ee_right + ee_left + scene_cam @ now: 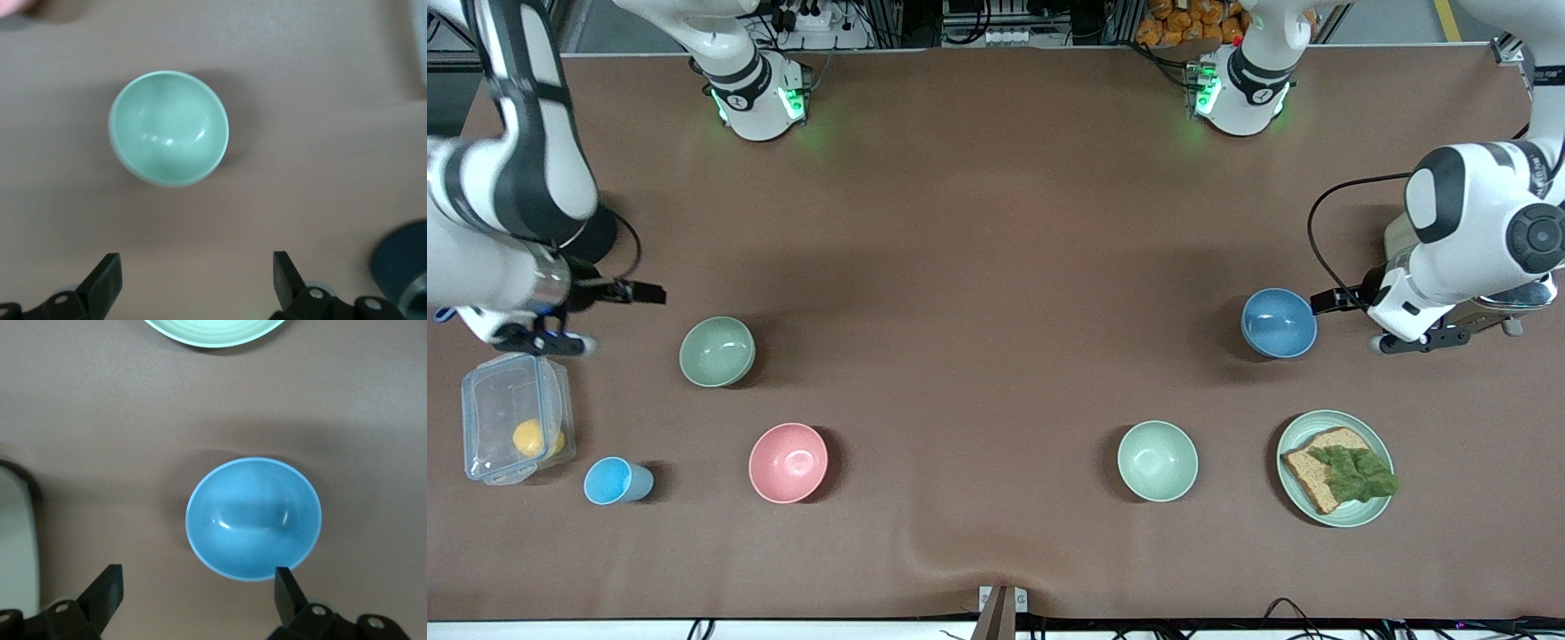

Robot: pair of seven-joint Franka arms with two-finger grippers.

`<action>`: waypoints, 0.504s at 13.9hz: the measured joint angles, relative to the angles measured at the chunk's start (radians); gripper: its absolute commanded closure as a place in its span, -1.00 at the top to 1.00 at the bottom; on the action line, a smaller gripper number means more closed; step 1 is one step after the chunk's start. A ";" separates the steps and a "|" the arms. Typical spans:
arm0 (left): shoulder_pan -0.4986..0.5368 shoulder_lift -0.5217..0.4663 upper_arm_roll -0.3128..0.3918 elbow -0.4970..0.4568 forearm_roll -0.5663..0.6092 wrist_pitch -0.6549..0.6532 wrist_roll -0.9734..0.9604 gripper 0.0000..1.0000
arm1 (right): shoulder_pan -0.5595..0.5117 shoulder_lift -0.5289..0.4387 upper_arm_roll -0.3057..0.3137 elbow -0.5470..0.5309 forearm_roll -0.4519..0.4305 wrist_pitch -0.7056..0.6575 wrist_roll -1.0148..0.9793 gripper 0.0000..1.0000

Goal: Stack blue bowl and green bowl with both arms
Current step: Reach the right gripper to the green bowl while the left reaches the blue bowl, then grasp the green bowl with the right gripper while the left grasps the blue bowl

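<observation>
Wrist views show both my jaws spread: left gripper (197, 587) beside blue bowl (253, 518), right gripper (197, 273) near green bowl (169, 128); approach step, next descend onto rims

Left gripper (198, 587) and right gripper (197, 273), each on a bent arm, hang above the table with fingers spread wide.

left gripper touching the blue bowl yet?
Apart. In the left wrist view, the open left gripper has bare table between its left-hand fingertip and the blue bowl.

4 bowls (717, 352) – 1 cup (617, 481), 1 plate (1335, 468), 1 container (514, 416), 2 arms (1467, 240).
</observation>
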 measured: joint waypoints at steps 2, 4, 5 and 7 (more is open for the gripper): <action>0.000 0.029 -0.002 -0.036 0.009 0.066 0.000 1.00 | -0.018 0.106 0.000 -0.012 0.003 0.083 0.014 1.00; 0.000 0.053 -0.003 -0.049 0.040 0.088 0.000 0.94 | -0.026 0.159 0.000 -0.022 0.012 0.155 0.079 1.00; 0.000 0.064 -0.003 -0.051 0.053 0.098 0.000 0.86 | -0.026 0.173 0.000 -0.025 0.031 0.176 0.114 1.00; 0.001 0.084 -0.003 -0.052 0.063 0.109 0.000 0.79 | -0.026 0.195 0.001 -0.030 0.100 0.225 0.145 1.00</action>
